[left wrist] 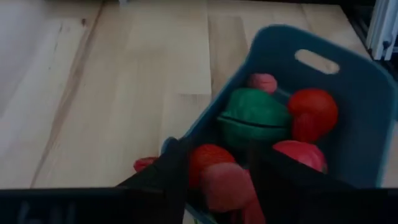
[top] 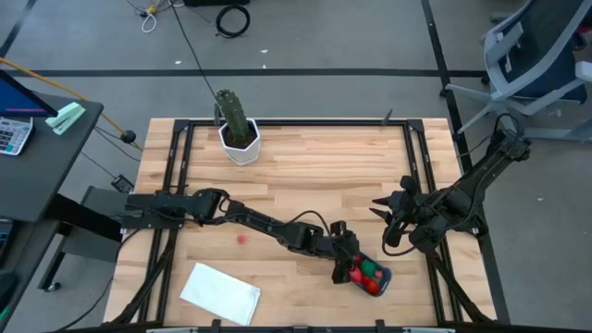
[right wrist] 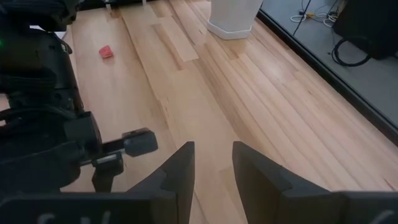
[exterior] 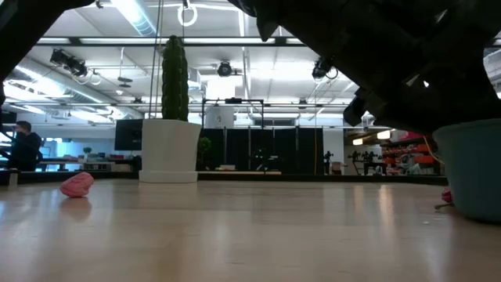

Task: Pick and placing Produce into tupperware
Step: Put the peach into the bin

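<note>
Over the teal tupperware [left wrist: 367,118], the left gripper [left wrist: 214,177] stands parted around a pink piece [left wrist: 224,185].

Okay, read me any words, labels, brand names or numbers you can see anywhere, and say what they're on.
No text can be read in any view.
Calculator beside the table: key markings too small to read.
White sheet: blank.
Container, cactus pot: no label showing.
Signs in the room behind, low view: too small and blurred to read.

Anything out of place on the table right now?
One pink produce piece lies alone on the bare wood, far from the tupperware. Another red piece sits just outside its wall. Nothing looks damaged.
</note>
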`<move>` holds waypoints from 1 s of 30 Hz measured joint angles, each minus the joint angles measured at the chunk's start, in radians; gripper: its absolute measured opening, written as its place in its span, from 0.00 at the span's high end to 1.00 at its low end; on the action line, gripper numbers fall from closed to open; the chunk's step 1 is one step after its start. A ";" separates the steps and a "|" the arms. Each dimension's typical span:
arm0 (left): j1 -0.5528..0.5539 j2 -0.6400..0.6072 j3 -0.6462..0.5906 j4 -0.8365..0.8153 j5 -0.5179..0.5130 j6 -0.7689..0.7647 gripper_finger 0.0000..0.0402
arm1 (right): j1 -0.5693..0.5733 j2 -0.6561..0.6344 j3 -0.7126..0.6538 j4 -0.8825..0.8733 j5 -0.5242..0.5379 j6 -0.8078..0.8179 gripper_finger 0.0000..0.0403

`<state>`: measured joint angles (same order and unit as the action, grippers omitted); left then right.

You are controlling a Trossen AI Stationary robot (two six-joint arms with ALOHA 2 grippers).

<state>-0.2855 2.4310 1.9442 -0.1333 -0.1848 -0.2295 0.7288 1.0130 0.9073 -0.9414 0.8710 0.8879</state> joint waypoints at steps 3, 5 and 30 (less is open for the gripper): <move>0.002 -0.003 0.014 -0.013 -0.009 -0.002 0.55 | 0.000 0.000 0.000 -0.001 0.000 0.000 0.71; 0.007 -0.011 0.038 -0.046 -0.010 -0.003 0.54 | 0.000 0.000 0.000 0.000 0.000 0.000 0.71; -0.155 -0.264 0.115 -1.419 -0.347 -0.836 0.89 | 0.016 0.014 0.000 -0.014 -0.042 0.009 0.71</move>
<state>-0.4409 2.1673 2.0597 -1.5528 -0.5316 -1.0659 0.7443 1.0271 0.9070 -0.9553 0.8288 0.8973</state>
